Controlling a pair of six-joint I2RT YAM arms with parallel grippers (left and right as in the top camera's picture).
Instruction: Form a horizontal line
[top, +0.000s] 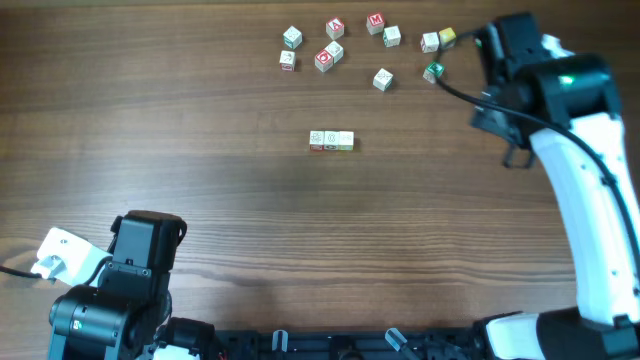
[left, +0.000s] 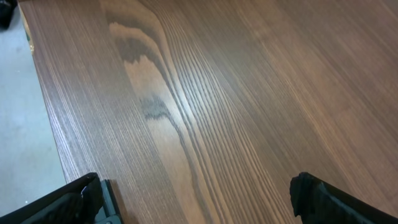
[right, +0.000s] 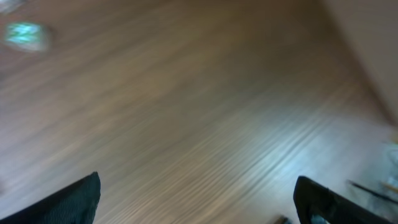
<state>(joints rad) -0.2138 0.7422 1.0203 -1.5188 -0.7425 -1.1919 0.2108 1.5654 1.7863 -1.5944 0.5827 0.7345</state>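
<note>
- Overhead view: the horizontal line (top: 331, 141), three tiny pale cubes touching side by side, sits on the brown wooden bench (top: 300, 230) near its middle.
- The right gripper (top: 488, 42) is at the far right corner. The line lies well apart from it, off to its side and nearer the robot.
- The left gripper (top: 148, 224) is at the near left corner. The line lies well ahead of it and off to its right.
- Loose cubes (top: 334, 28), some with red faces, are scattered along the far edge, from beyond the line across to the right gripper. A green cube (top: 433, 72) is among those nearest that gripper.
- From above, the right gripper's fingers are too small to judge; the left gripper's are hidden behind its body.
- Left wrist view: the left gripper's two dark fingers (left: 68, 202) show in the bottom corners, spread wide with nothing between them. Only bare wood grain lies ahead, and the line is out of this view.
- Right wrist view: the picture is blurred. The right gripper's fingers (right: 74, 202) are also spread wide and empty. A green smear at top left is the green cube, well ahead of the fingers. The line is not in this view.
</note>
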